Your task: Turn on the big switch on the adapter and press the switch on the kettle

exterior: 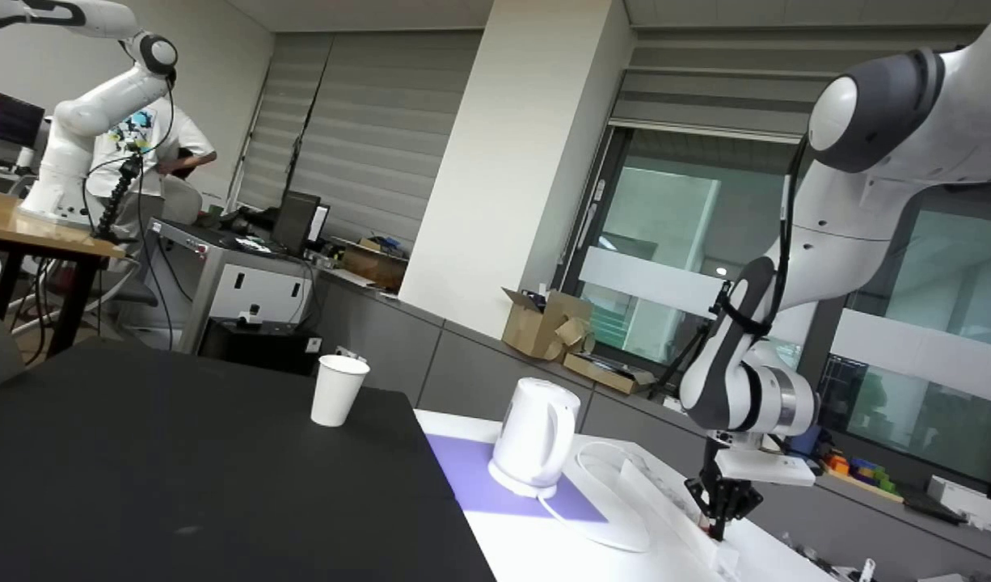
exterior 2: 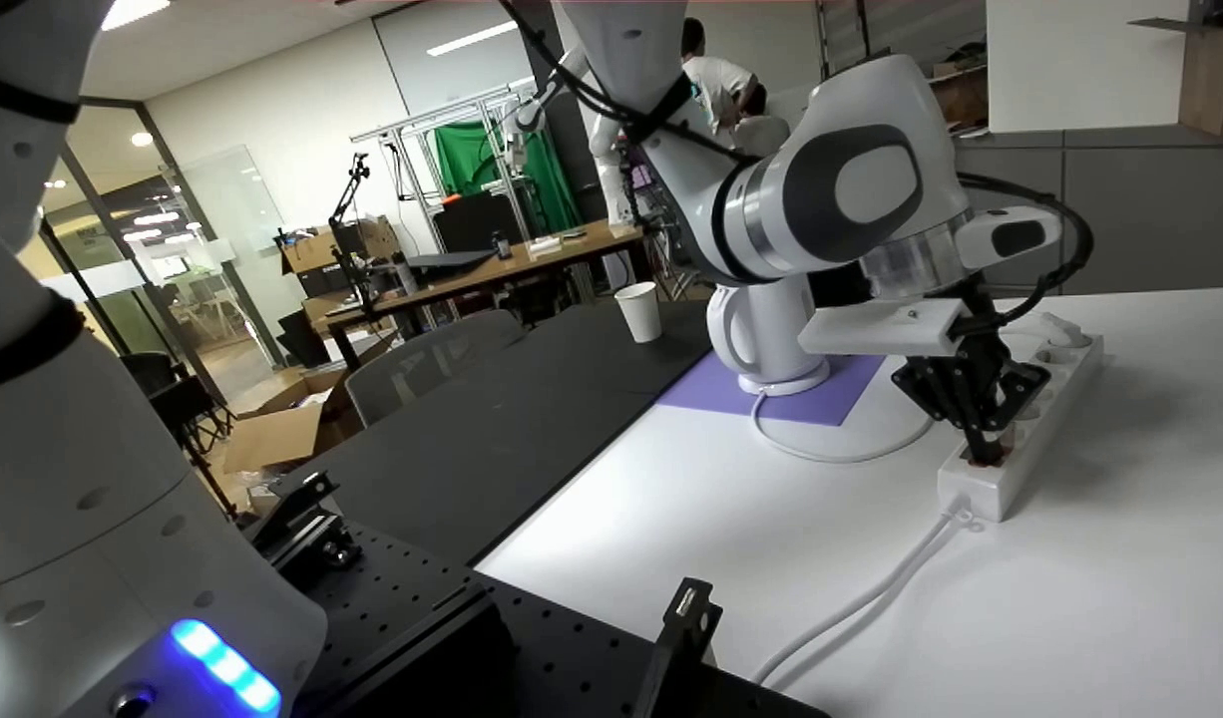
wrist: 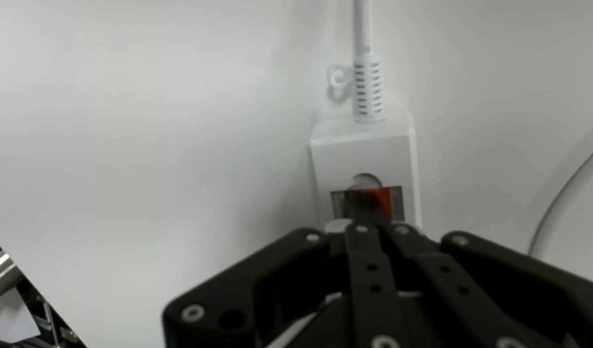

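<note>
Robotiq gripper, clenched empty, has the red rocker switch on the power strip directly below it, where an off-centre push might slip without toggling.

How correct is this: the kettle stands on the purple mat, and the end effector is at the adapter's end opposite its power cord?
Not quite: the end effector is at the end of the adapter where its power cord enters, as the wrist view shows. The kettle stands on the purple mat.
</note>
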`<state>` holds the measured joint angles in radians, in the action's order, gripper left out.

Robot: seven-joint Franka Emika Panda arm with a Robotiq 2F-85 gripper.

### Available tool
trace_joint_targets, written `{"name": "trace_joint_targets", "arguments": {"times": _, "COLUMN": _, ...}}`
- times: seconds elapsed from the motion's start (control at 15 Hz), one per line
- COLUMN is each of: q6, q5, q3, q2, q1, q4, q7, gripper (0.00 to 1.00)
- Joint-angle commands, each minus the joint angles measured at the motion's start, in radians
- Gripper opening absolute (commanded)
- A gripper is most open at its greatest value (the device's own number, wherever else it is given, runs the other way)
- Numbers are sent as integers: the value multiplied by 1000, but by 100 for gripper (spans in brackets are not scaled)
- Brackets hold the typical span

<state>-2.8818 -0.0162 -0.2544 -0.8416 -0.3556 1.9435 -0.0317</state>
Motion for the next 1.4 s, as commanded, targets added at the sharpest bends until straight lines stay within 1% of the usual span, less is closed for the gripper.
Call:
{"name": "trace_joint_targets", "arguments": {"times": 0.0, "q6": 152, "q5": 68, "q3": 79, "q2": -31, "q1": -145, "q4": -102, "q7": -61, "gripper": 0}}
{"name": "trace_joint_targets", "arguments": {"times": 0.27, "q6": 334, "q5": 166, "q3": 121, "q2": -64, "q1": -272, "q4": -210, "q7": -127, "gripper": 0}}
{"name": "trace_joint_targets", "arguments": {"times": 0.4, "q6": 425, "q5": 209, "q3": 136, "q2": -86, "q1": -322, "q4": -264, "q7": -147, "gripper": 0}}
{"name": "trace_joint_targets", "arguments": {"times": 0.53, "q6": 516, "q5": 247, "q3": 152, "q2": -112, "q1": -367, "q4": -319, "q7": -164, "gripper": 0}}
{"name": "trace_joint_targets", "arguments": {"times": 0.73, "q6": 604, "q5": 284, "q3": 161, "q2": -147, "q1": -404, "q4": -389, "q7": -165, "gripper": 0}}
{"name": "trace_joint_targets", "arguments": {"times": 0.93, "q6": 650, "q5": 298, "q3": 163, "q2": -172, "q1": -418, "q4": -441, "q7": -165, "gripper": 0}}
{"name": "trace_joint_targets", "arguments": {"times": 1.07, "q6": 662, "q5": 293, "q3": 159, "q2": -174, "q1": -409, "q4": -452, "q7": -166, "gripper": 0}}
{"name": "trace_joint_targets", "arguments": {"times": 1.2, "q6": 650, "q5": 278, "q3": 154, "q2": -148, "q1": -382, "q4": -434, "q7": -162, "gripper": 0}}
{"name": "trace_joint_targets", "arguments": {"times": 1.33, "q6": 629, "q5": 236, "q3": 130, "q2": -102, "q1": -319, "q4": -397, "q7": -127, "gripper": 0}}
